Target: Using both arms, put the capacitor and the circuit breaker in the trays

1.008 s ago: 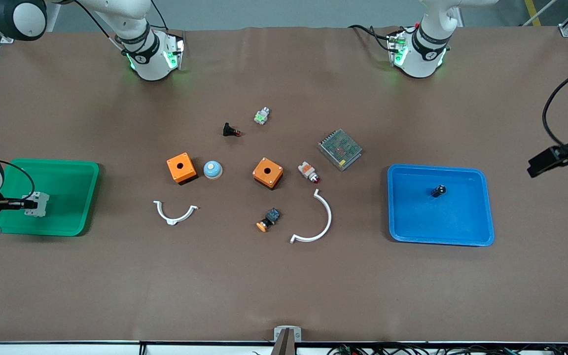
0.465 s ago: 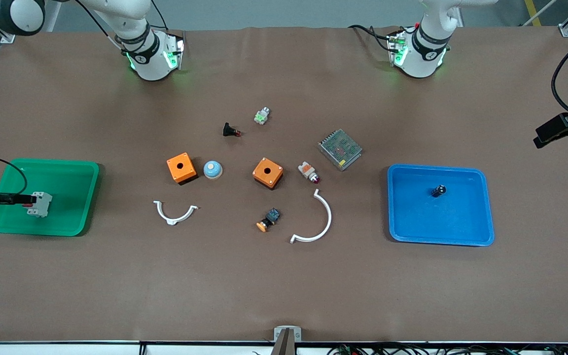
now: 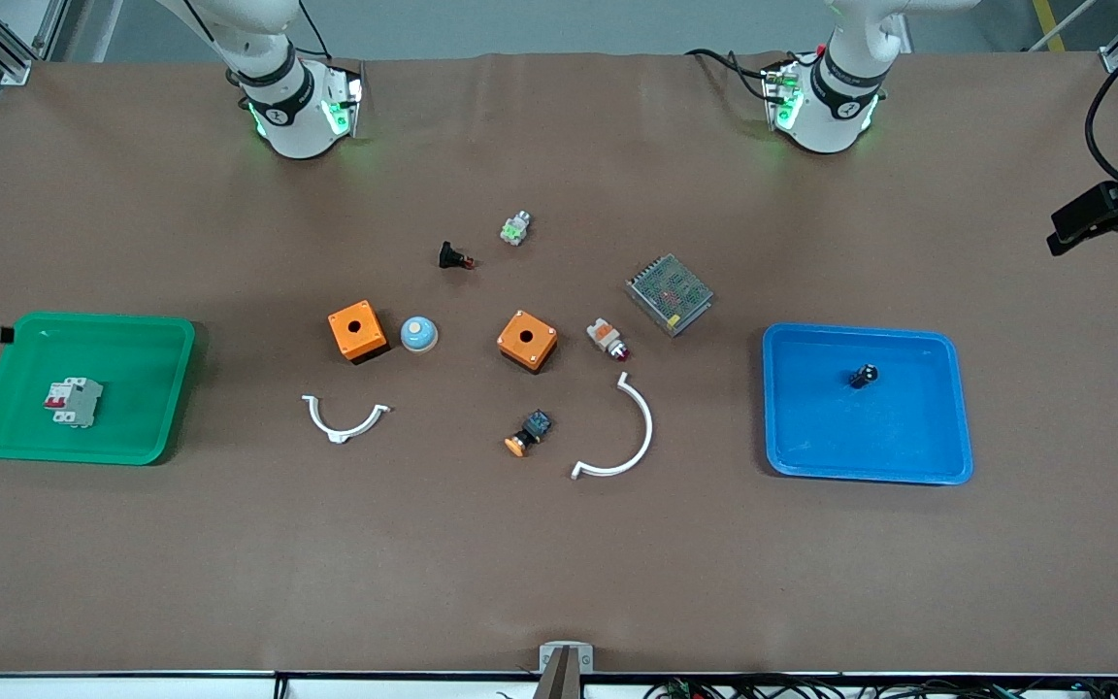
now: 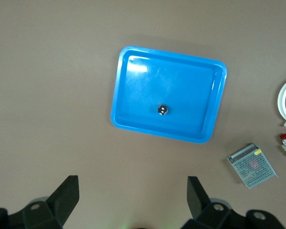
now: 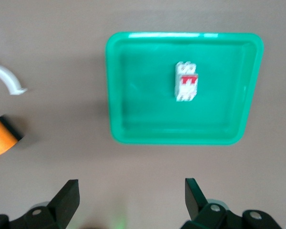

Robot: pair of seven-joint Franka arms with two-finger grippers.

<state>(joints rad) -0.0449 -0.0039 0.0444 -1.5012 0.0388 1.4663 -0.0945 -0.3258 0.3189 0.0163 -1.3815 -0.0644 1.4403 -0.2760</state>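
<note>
The capacitor (image 3: 863, 376), a tiny black cylinder with a silvery top, lies in the blue tray (image 3: 947, 456). It also shows in the left wrist view (image 4: 163, 109). The circuit breaker (image 3: 74, 402), white-grey with a red toggle, lies in the green tray (image 3: 151, 427). It also shows in the right wrist view (image 5: 187, 82). My left gripper (image 4: 132, 183) is open and empty, high above the table beside the blue tray (image 4: 133, 95). My right gripper (image 5: 132, 186) is open and empty, high above the table beside the green tray (image 5: 133, 129).
Between the trays lie two orange boxes (image 3: 357, 330) (image 3: 527, 340), a blue dome button (image 3: 418, 334), two white curved pieces (image 3: 345, 419) (image 3: 622, 437), a mesh power supply (image 3: 671, 293), an indicator lamp (image 3: 608, 339), an orange-capped switch (image 3: 528, 434) and a black button (image 3: 453, 256).
My right gripper has come off the circuit breaker and pulled up and away from the green tray. The breaker stays in the tray. My left gripper has drawn farther from the blue tray.
</note>
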